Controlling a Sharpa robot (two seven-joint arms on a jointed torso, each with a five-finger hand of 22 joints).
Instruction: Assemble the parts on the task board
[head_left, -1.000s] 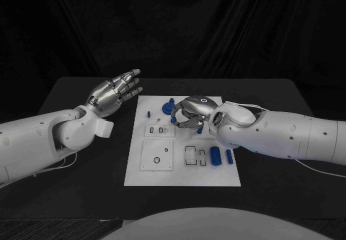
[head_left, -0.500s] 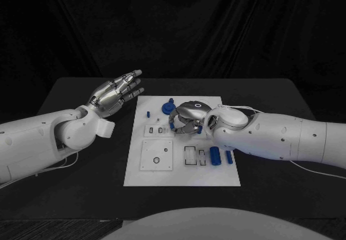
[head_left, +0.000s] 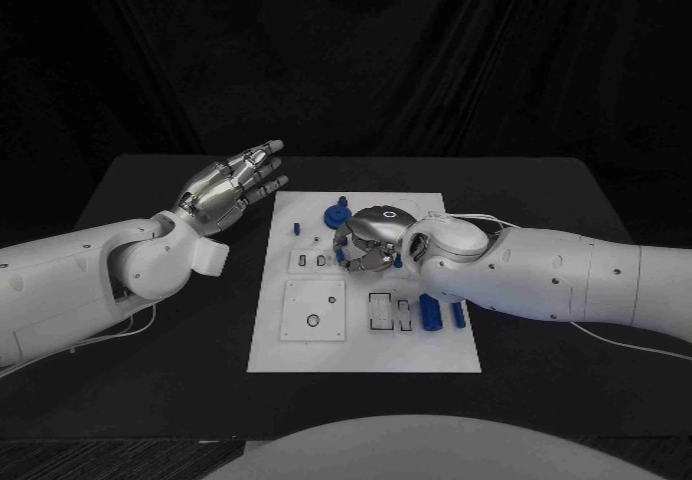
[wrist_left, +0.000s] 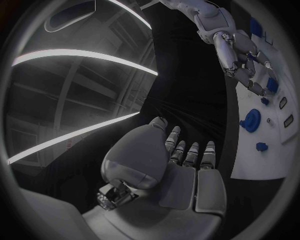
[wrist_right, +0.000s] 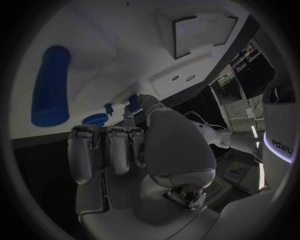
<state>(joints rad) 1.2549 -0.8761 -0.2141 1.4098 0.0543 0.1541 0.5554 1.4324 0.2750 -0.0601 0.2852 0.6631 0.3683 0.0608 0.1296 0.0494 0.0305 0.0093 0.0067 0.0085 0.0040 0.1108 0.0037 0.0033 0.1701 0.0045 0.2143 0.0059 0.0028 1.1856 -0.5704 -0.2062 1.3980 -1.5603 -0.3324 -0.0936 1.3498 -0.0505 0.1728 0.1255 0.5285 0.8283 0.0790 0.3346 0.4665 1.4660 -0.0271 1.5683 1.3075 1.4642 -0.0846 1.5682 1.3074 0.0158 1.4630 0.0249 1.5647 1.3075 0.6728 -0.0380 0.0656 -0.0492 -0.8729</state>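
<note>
The white task board (head_left: 289, 350) lies mid-table. My right hand (head_left: 372, 240) hangs low over its far middle, fingers curled down, thumb and a finger pinching a small blue part (head_left: 340, 254) (wrist_right: 133, 103) just above the board (wrist_right: 94, 55). A blue gear (head_left: 336, 213) (wrist_left: 251, 120) stands just beyond that hand. A blue cylinder (head_left: 430, 312) (wrist_right: 51, 85) and a blue bar (head_left: 459, 314) lie near the board's right edge. My left hand (head_left: 231, 185) (wrist_left: 181, 160) is raised off the board's far left corner, fingers straight, holding nothing.
A small blue peg (head_left: 297, 228) stands near the board's left edge. White blocks with slots (head_left: 315, 262) and a square plate with a ring (head_left: 315, 310) sit on the board's left half. My right forearm (head_left: 548, 275) crosses the middle of the board's right edge.
My right hand has slid a little left and nearer across the board, with the small blue part at its fingertips. The left hand has stayed put.
</note>
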